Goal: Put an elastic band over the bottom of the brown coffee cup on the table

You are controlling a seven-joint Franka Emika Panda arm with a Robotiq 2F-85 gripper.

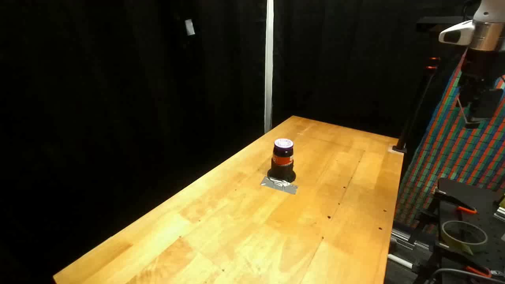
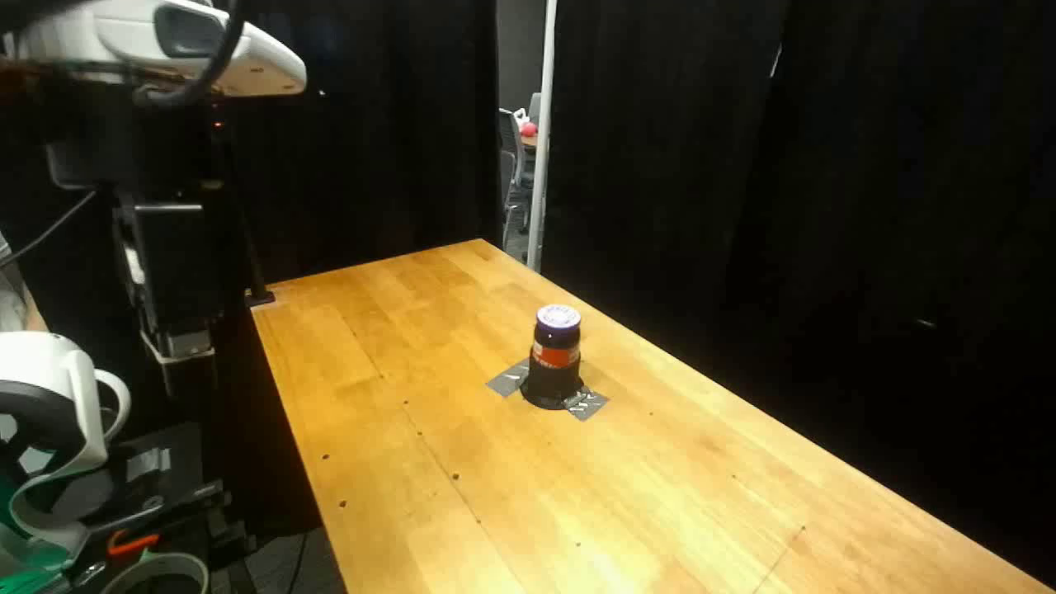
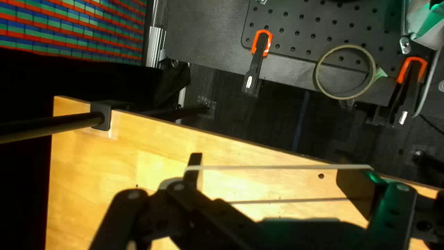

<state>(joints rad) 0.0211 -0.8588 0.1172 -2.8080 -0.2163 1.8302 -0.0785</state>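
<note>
Nearest the wrist camera, at about five o'clock in its view, the gripper is held with its fingers parted wide, and an elastic band is looped around them, drawn into two taut strands; nothing is pinched between them. In an exterior view the brown coffee cup is stood on end on the table, with a dark flared base at its foot and pieces of grey tape at that base's edge, towards nine and four o'clock. From the cup, in that view, the gripper is found towards nine o'clock, well apart. Whether the pale round end facing up is bottom or lid cannot be told. The loading of the band onto the gripper can be judged done; in both exterior views no band can be made out around the cup. The larger part seems left: the stretched band has to be carried over to the cup, centred above it, lowered around it, and freed from the fingers.
</note>
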